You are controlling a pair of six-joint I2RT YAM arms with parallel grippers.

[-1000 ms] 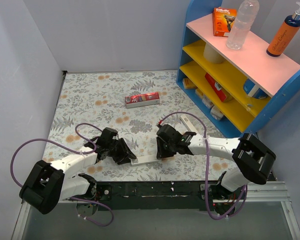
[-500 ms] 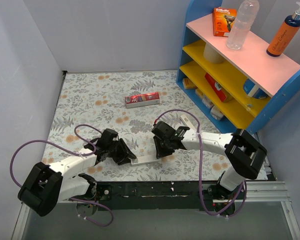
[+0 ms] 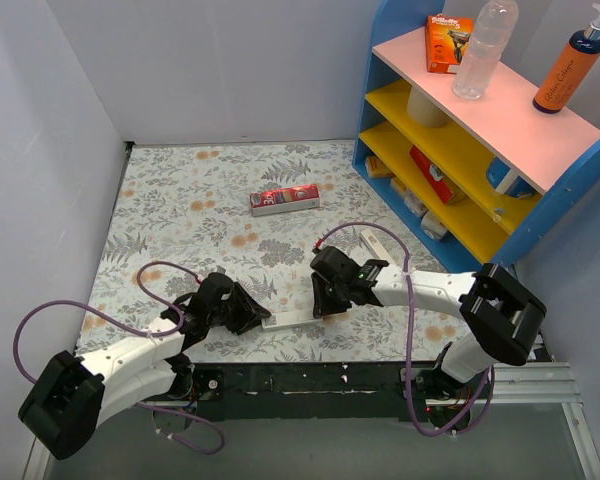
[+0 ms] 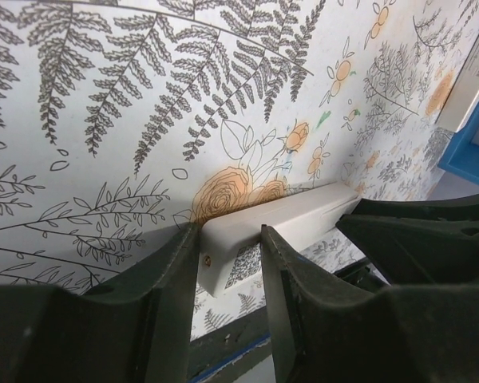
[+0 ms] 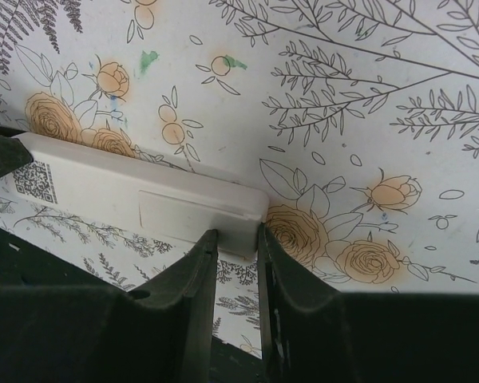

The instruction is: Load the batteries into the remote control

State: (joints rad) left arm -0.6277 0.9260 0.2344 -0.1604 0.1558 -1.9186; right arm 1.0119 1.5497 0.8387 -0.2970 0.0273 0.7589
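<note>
The remote control [image 3: 292,319], a slim white bar, is near the table's front edge, held between both grippers. My left gripper [image 3: 258,315] is shut on its left end; in the left wrist view the remote [image 4: 303,211] sits clamped between the fingers, and the gripper [image 4: 230,235] holds it with the QR label showing. My right gripper [image 3: 323,308] is at the right end. In the right wrist view its jaws [image 5: 237,235] are almost closed, tips against the edge of the remote [image 5: 128,195] beside the closed battery cover [image 5: 188,211]. No batteries are in view.
A red carton [image 3: 285,199] lies mid-table. A white strip [image 3: 377,240] lies by the right arm's cable. A blue shelf unit [image 3: 460,140] with bottles and boxes stands at the right. The dark table edge [image 3: 310,380] is just below the remote.
The left arm has swung lower and to the left while still gripping the remote. The right gripper shifted left, then slightly back right, at the remote's right end. The remote stayed in place.
</note>
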